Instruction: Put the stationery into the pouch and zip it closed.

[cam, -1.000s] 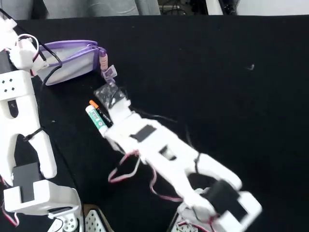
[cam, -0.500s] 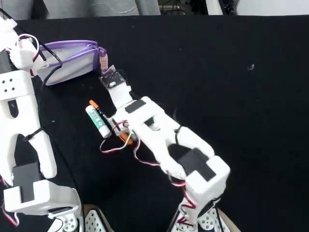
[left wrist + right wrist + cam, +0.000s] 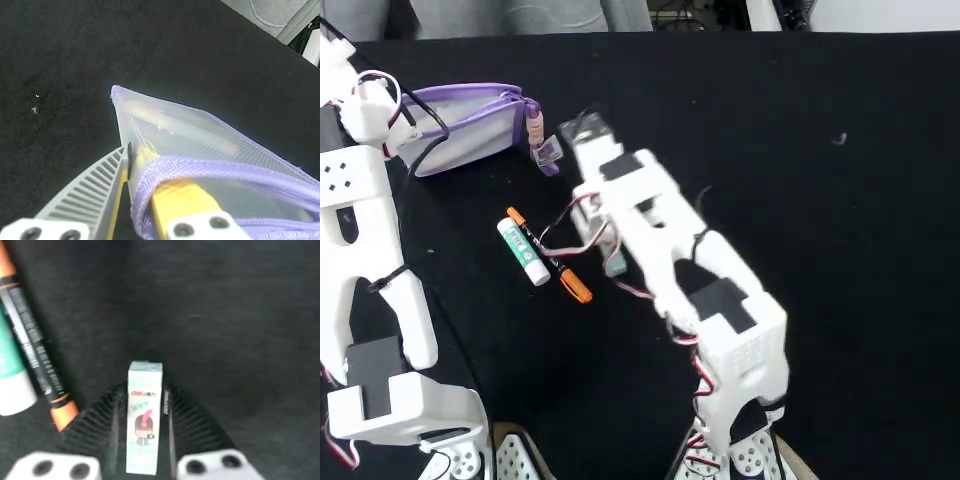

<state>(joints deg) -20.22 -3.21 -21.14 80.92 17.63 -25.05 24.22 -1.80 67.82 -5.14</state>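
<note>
Stationery is sitting in two places. A small eraser (image 3: 144, 415) in a printed sleeve is standing between the right gripper's (image 3: 143, 392) ribbed jaws, which are clamping its two long sides. A glue stick (image 3: 523, 254) and an orange-capped pen (image 3: 546, 256) are lying side by side on the black table (image 3: 820, 250), touching or very nearly so. The mesh pouch (image 3: 460, 122) with purple trim is resting at the far left of the table with its mouth standing open. The left gripper (image 3: 137, 200) is pinching one wall of it, one finger inside, at the end away from the pink zip pull (image 3: 533, 124). The eraser is looking light, stiff and blocky, so a grip across its flat faces is probably the secure one. The pouch is soft and likely to be sagging, so the pinned rim is probably giving the mouth its shape.
</note>
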